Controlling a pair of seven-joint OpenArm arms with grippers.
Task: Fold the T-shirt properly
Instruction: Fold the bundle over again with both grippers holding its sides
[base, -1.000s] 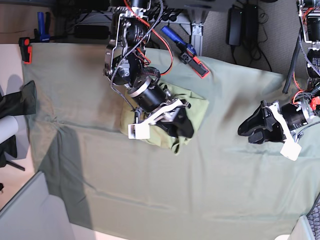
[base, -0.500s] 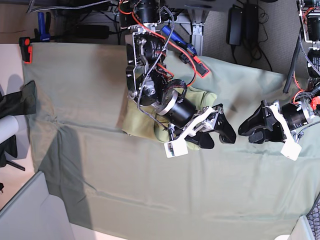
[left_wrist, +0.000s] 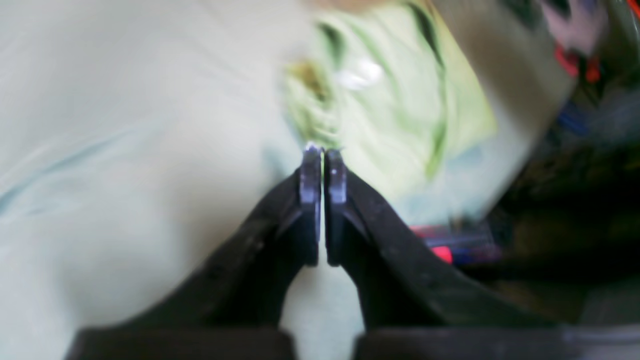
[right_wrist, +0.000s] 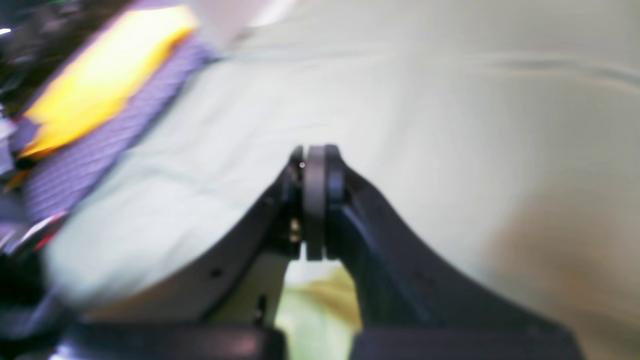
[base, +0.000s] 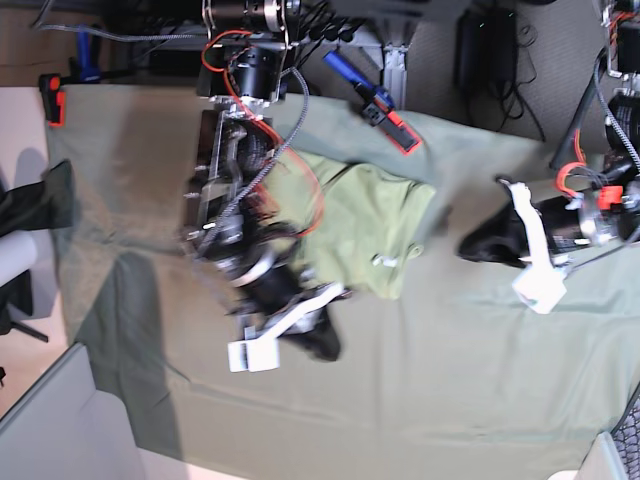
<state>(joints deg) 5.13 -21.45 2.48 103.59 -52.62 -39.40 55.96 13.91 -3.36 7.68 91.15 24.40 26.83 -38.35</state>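
The lime T-shirt (base: 365, 225) lies in a folded bundle on the grey-green table cloth (base: 450, 380), its small white label (base: 385, 262) near the lower edge. It shows blurred in the left wrist view (left_wrist: 400, 115), just beyond the fingertips. My right gripper (base: 322, 342) is shut and empty, just off the shirt's lower left edge. In its own view (right_wrist: 315, 155) the jaws meet over bare cloth. My left gripper (base: 478, 246) is to the right of the shirt, apart from it. In its own view (left_wrist: 323, 150) the jaws are closed on nothing.
A blue and red clamp (base: 375, 105) lies at the cloth's back edge, and a red clamp (base: 52, 100) holds the far left corner. A dark object (base: 45, 195) sits off the left edge. A blurred yellow shape (right_wrist: 100, 65) shows in the right wrist view.
My right arm has swung off the T-shirt to the lower left, leaving all but the shirt's left part uncovered. My left gripper has shifted slightly up and to the left, toward the shirt.
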